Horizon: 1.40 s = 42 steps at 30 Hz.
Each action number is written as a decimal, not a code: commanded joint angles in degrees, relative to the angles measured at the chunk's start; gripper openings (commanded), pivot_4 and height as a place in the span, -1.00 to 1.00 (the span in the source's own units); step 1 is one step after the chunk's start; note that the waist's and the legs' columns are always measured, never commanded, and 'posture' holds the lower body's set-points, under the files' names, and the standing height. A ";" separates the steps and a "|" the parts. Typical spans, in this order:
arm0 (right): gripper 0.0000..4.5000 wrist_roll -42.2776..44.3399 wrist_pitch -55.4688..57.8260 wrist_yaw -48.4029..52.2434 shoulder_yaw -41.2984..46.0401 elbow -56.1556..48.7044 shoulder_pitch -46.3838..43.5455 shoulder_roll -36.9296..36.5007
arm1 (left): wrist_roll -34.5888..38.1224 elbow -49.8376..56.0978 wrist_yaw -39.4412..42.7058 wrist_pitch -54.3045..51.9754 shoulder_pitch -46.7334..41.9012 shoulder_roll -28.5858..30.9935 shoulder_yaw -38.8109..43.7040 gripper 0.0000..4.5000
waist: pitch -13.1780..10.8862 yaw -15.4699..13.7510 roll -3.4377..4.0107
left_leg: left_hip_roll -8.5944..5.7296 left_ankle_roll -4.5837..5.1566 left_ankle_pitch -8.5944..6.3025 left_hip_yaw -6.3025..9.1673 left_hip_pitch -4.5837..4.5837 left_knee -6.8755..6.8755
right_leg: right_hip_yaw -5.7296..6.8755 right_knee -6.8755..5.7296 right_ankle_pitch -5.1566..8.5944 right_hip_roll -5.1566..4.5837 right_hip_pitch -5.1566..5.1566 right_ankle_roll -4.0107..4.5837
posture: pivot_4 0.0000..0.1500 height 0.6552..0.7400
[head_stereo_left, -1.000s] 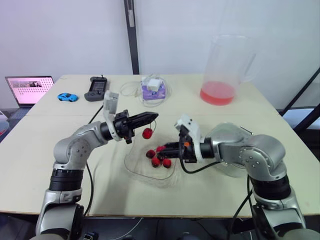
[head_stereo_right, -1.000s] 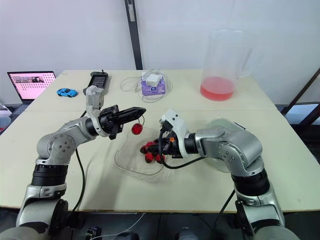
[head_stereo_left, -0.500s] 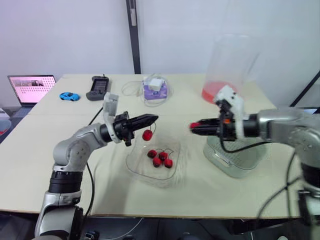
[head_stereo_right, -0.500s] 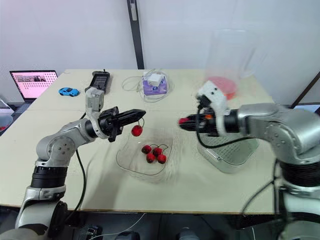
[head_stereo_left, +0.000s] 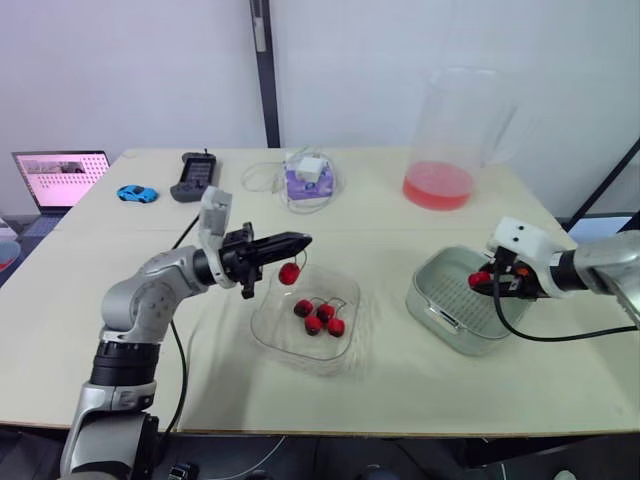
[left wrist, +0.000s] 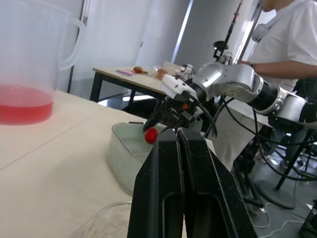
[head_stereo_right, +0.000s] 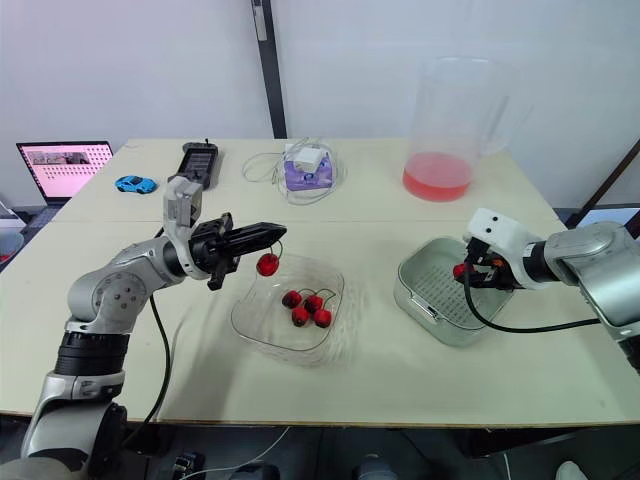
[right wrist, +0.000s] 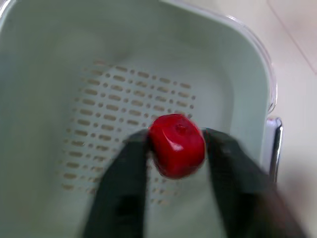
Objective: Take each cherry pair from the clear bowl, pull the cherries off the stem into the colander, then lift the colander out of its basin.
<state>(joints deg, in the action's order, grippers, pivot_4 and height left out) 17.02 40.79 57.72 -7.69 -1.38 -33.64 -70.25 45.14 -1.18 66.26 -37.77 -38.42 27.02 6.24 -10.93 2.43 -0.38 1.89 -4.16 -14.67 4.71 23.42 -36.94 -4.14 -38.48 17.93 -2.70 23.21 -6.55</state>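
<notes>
R gripper (head_stereo_right: 462,271) pinches a cherry (right wrist: 177,145) over the colander (head_stereo_right: 435,292), right-centre of frame. L gripper (head_stereo_left: 303,240) is clamped on the stem (head_stereo_left: 301,255), second cherry (head_stereo_left: 290,274) dangling above the clear bowl (head_stereo_left: 275,332), mid-frame. Prob. light, soft, slick: grip fruit body gently, stem firmly.

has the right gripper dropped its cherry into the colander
No, the right gripper is shut on the cherry, holding it over the colander.

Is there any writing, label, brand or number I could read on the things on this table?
No text here can be read.
The laptop screen shows a pinkish page, its lines too small to read.
The purple box shows no legible label.
The black handheld device shows no legible markings.
</notes>
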 commanded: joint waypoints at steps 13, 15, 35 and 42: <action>0.97 9.67 12.22 0.55 15.17 -12.02 -3.04 1.80 | 0.93 1.93 -0.73 0.58 -0.43 0.21 1.11 -1.00 | 0.00 -0.07 0.00 | 0.00 0.00 0.00 0.02 0.00 0.00 | 0.01 0.00 0.00 0.00 -0.02 0.00 | 1.00 0.84; 0.97 13.10 14.55 -1.76 16.87 -15.95 -2.20 6.42 | 1.18 2.17 -0.91 0.76 -0.47 -0.20 1.18 -1.00 | 0.01 0.03 -0.01 | 0.01 0.00 0.00 0.03 -0.01 -0.02 | 0.02 0.00 0.00 0.01 -0.05 0.00 | 1.00 0.84; 0.97 17.97 16.27 -24.48 0.75 -22.36 -7.96 49.24 | 2.67 3.02 -4.19 -0.23 -1.33 -0.58 2.08 -1.00 | 0.03 0.13 -0.04 | -0.01 -0.06 0.03 0.14 0.01 -0.05 | 0.08 -0.14 0.00 0.01 -0.02 0.00 | 1.00 0.84; 0.97 16.37 13.70 -25.33 -1.07 -19.18 -9.49 52.45 | 2.22 3.38 -4.65 0.45 -0.85 -0.83 2.01 -1.00 | 0.03 0.14 -0.04 | -0.01 -0.06 0.03 0.14 0.01 -0.06 | 0.08 -0.16 0.00 0.00 -0.01 0.00 | 1.00 0.84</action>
<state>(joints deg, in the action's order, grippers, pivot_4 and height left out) 33.70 56.04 32.79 -8.34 -20.21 -41.49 -19.00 46.81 0.19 61.71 -38.21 -38.94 26.03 7.52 -10.90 2.56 -0.42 1.88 -4.21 -14.64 4.85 23.43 -36.99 -4.06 -38.64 17.93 -2.70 23.20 -6.55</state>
